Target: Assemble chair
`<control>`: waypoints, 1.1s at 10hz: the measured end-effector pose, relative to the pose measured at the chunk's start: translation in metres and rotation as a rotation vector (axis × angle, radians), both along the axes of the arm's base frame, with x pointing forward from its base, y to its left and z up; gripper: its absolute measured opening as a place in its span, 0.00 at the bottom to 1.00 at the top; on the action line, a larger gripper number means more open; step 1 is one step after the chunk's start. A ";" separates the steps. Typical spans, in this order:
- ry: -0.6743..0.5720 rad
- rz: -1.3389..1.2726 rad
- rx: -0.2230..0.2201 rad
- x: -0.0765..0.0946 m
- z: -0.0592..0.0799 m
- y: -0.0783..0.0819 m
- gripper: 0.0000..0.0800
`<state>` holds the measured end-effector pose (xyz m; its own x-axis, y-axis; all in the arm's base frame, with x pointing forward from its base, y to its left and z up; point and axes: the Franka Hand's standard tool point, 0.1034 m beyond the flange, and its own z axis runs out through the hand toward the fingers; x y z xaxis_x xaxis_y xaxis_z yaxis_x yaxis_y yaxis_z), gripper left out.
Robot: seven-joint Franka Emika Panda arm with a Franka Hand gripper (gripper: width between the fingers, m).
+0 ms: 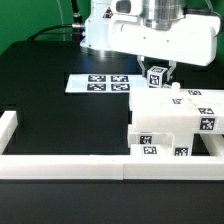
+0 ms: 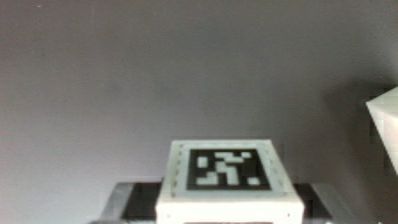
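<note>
My gripper is shut on a small white chair piece with a black-and-white tag on it. It holds the piece in the air just behind the joined white chair pieces at the exterior view's right. In the wrist view the held piece fills the space between my dark fingers, tag facing the camera. The edge of another white chair piece shows at the side over the black table.
The marker board lies flat behind the chair pieces. Low white border rails run along the front and the exterior view's left. The white arm body hangs over the back.
</note>
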<state>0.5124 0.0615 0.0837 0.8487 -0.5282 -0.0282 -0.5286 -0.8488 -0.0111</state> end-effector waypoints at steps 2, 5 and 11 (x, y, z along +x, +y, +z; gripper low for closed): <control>0.017 0.001 0.032 0.031 0.028 -0.006 0.35; 0.027 0.013 0.039 0.065 0.040 -0.025 0.36; 0.015 0.002 0.039 0.113 0.062 -0.031 0.36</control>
<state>0.6251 0.0310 0.1457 0.8488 -0.5251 -0.0614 -0.5277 -0.8487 -0.0364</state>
